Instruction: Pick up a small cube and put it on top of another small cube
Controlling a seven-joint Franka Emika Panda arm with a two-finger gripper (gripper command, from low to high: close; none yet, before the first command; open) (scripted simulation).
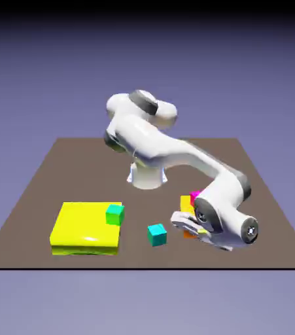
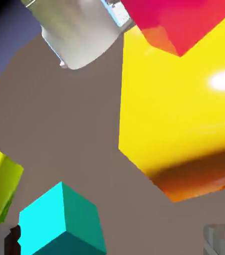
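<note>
While the gripper (image 2: 111,240) is tipped over: its two fingers are spread wide, and nothing is held.
Teal cube (image 1: 157,235): it is set on the table, well apart from the yellow slab. In the hand view it is seen close by one finger, not in the middle of the gap, and a touch cannot be told.
Green cube (image 1: 114,214): it is seen at the edge of the yellow slab (image 1: 84,224), and seems to be held up by it.
Magenta cube (image 2: 179,20): it is seen on top of the yellow-orange block (image 2: 174,104), partly hidden by the arm (image 1: 225,203) in the exterior view.
Cubes to be used: which one is to be picked and which is to be topped cannot be told.
Fingers: if they are brought down off to one side, the teal cube could be bumped or pinched by a corner. The block could be knocked by the slanted hand, and the magenta cube shoved.
Stack: if a cube is let go crooked or too high, it could be tipped off.
Table (image 1: 78,170): it is brown, flat and plain.
Room: only a blue-violet backdrop is seen, made darker at the top.
</note>
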